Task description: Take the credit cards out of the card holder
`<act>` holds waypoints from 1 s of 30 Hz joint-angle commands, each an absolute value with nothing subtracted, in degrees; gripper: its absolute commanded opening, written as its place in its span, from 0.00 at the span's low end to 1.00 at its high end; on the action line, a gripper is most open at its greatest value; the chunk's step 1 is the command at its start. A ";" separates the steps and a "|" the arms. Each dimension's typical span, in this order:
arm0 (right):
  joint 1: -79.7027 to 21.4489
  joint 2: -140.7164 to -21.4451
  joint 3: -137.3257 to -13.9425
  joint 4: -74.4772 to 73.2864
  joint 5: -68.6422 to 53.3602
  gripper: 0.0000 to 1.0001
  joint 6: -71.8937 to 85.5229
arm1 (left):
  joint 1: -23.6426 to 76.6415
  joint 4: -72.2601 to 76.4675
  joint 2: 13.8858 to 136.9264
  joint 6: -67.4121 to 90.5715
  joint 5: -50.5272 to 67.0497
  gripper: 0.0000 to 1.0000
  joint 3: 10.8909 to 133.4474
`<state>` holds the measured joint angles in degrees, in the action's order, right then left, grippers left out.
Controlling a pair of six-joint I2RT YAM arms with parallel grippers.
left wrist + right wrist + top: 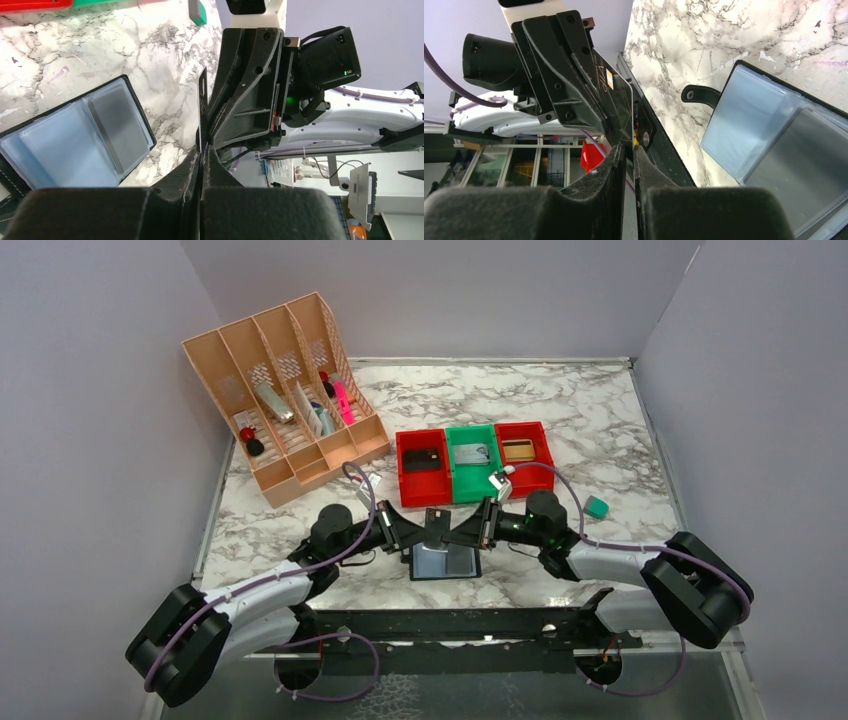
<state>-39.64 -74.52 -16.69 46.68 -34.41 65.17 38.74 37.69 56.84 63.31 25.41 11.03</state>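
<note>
The soft black card holder (445, 562) lies open on the marbled surface (600, 440). Its clear blue-grey sleeves show no card. Above its far edge, the left fingers (192, 167) clamp a glossy dark credit card (619, 107) upright. The right fingers (618, 160) straddle it narrowly, but I cannot tell whether they grip it. Several cards are out and none is seen to remain.

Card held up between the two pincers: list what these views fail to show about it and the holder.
- Top view: the card is too small and dark to read its print.
- Left wrist view: the card is edge-on, so its face is hidden. The left pincer blocks the lower part of the card holder.
- Right wrist view: it is unclear whether the right pincer touches the card. The picture's edge cuts off the holder, so any cards left inside can't be counted.
</note>
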 commanded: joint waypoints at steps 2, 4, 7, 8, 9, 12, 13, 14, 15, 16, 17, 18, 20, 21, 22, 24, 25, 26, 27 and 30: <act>-39.71 -72.89 -17.53 48.60 -35.26 0.13 65.40 | 38.67 38.71 56.09 61.84 27.44 0.00 10.73; -39.72 -72.62 -17.41 48.45 -34.57 0.13 65.22 | 38.66 38.62 55.11 61.93 27.30 0.00 10.42; -39.70 -72.71 -17.50 48.64 -34.23 0.24 65.47 | 38.60 38.67 54.76 61.97 27.75 0.00 10.37; -39.70 -72.95 -17.61 49.35 -34.05 0.27 66.02 | 38.63 38.69 54.89 62.04 28.26 0.00 10.56; -39.61 -73.38 -17.77 50.26 -33.83 0.28 66.79 | 38.59 38.75 55.06 62.03 29.09 0.00 10.89; -39.68 -74.86 -18.18 53.75 -33.97 0.28 68.60 | 38.60 38.66 55.47 61.90 30.47 0.00 11.90; -39.69 -75.03 -18.15 54.15 -33.61 0.25 68.86 | 38.59 38.63 55.32 61.83 30.58 0.00 12.02; -39.64 -75.06 -18.00 54.35 -33.06 0.22 69.04 | 38.58 38.62 55.19 61.77 30.60 0.00 12.02; -39.65 -74.93 -17.80 54.40 -32.52 0.21 69.01 | 38.58 38.65 55.12 61.76 30.63 0.00 11.96; -39.63 -74.70 -17.64 54.03 -32.25 0.20 68.86 | 38.58 38.65 55.03 61.74 30.59 0.00 11.76; -39.64 -74.44 -17.78 53.23 -32.24 0.17 68.47 | 38.58 38.59 55.02 61.73 30.47 0.00 11.65; -39.64 -74.18 -18.09 51.99 -32.44 0.13 68.09 | 38.58 38.62 55.11 61.77 30.19 0.00 11.44; -39.64 -73.57 -18.32 50.04 -32.60 0.11 67.38 | 38.59 38.67 55.13 62.07 29.19 0.02 11.24; -39.59 -73.24 -18.02 49.72 -32.42 0.09 67.33 | 38.58 38.67 55.07 62.29 28.68 0.09 11.17; -39.63 -72.95 -17.63 49.57 -32.28 0.08 67.38 | 38.58 38.63 54.94 62.31 28.31 0.20 11.28; -39.55 -72.29 -17.13 48.58 -31.67 0.04 67.05 | 38.59 38.61 54.13 61.95 27.91 0.42 11.62; -39.55 -71.84 -17.06 47.55 -31.01 0.03 66.80 | 38.58 38.54 53.55 61.81 27.69 0.53 11.68; -39.55 -71.36 -17.12 45.85 -30.35 0.01 66.28 | 38.58 38.23 52.85 61.67 27.29 0.62 11.69; -39.55 -70.80 -17.51 43.72 -29.41 0.01 65.56 | 38.58 37.56 52.22 61.55 26.99 0.70 11.71; -39.50 -68.88 -20.45 32.11 -25.65 0.01 61.76 | 38.54 33.59 50.54 59.94 25.98 0.92 12.33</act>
<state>-39.64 -71.42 -17.04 44.82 -31.29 66.43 38.59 36.67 53.12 62.17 27.70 11.00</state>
